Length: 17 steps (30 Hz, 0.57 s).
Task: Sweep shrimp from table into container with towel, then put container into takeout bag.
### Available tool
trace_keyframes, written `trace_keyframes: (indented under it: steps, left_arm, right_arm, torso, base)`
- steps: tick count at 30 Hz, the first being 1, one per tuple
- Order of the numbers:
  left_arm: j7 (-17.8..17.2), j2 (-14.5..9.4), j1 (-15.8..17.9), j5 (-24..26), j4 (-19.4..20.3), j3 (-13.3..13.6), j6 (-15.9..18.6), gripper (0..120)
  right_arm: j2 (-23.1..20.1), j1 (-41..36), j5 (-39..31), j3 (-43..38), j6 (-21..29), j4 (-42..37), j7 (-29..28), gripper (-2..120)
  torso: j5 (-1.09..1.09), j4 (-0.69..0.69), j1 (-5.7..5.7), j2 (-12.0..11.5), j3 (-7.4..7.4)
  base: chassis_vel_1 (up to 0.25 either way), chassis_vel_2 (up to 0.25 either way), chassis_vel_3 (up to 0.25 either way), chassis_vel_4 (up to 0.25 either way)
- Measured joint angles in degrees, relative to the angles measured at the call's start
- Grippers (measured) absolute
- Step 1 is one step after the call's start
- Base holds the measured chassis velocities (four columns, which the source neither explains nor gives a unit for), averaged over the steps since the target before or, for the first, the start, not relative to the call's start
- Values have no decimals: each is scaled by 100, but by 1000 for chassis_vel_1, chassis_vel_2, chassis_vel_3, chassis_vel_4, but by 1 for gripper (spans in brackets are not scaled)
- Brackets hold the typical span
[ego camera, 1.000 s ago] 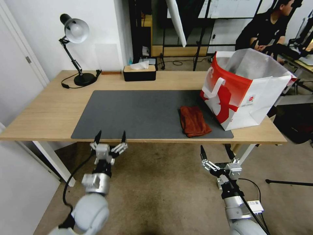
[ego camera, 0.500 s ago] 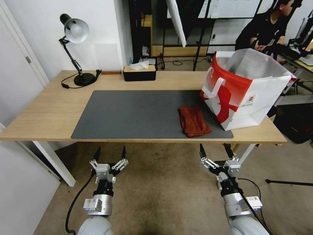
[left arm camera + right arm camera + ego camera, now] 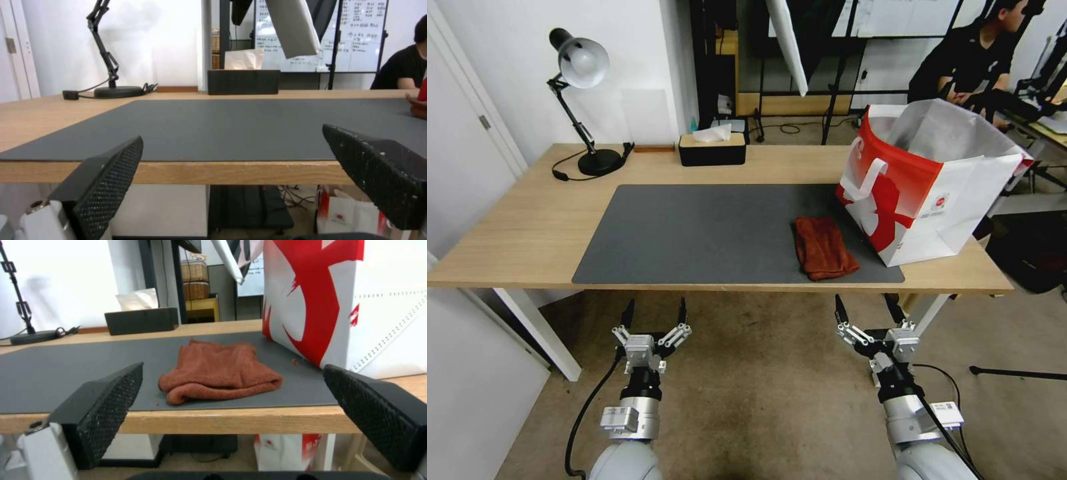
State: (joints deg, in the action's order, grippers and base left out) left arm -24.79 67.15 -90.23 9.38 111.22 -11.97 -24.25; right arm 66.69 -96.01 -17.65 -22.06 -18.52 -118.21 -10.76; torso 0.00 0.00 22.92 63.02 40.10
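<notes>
One towel [image 3: 824, 247] lies folded on the dark mat [image 3: 714, 230] near the mat's near right corner, its long axis running from the near edge of the table [image 3: 527, 227] toward the far edge, slightly slanted; the rolled, thicker fold faces the near edge, as the right wrist view shows [image 3: 220, 376]. Just beside it, at the table's right end, stands one takeout bag [image 3: 930, 183] — upright, mouth open upward, one flat white handle hanging against its red side, its base partly on the mat's right edge. The bag and towel sit close together, with a narrow gap between them in the right wrist view. Both grippers hang below and in front of the table's near edge, fingers pointing toward the table: the left gripper [image 3: 654, 312] in front of the mat's left half, jaws spread wide and holding nothing; the right gripper [image 3: 867, 308] in front of the towel — likewise spread wide and empty. One desk lamp [image 3: 582, 100] and one tissue box [image 3: 712, 148] stand along the far edge.
</notes>
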Motion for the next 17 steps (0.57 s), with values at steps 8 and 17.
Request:
trace_keyframes:
  steps: [8,17]
  left_arm:
    - [0,-4,8,8,0,5,10,100]
    - [0,-6,12,13,0,8,16,100]
  right_arm:
    - [1,-1,0,-1,-5,0,4,100]
    - [1,-1,0,-1,-9,0,4,100]
  torso:
    - [0,0,0,0,0]
    - [0,0,0,0,0]
  base:
    - [0,0,0,0]
    - [0,0,0,0]
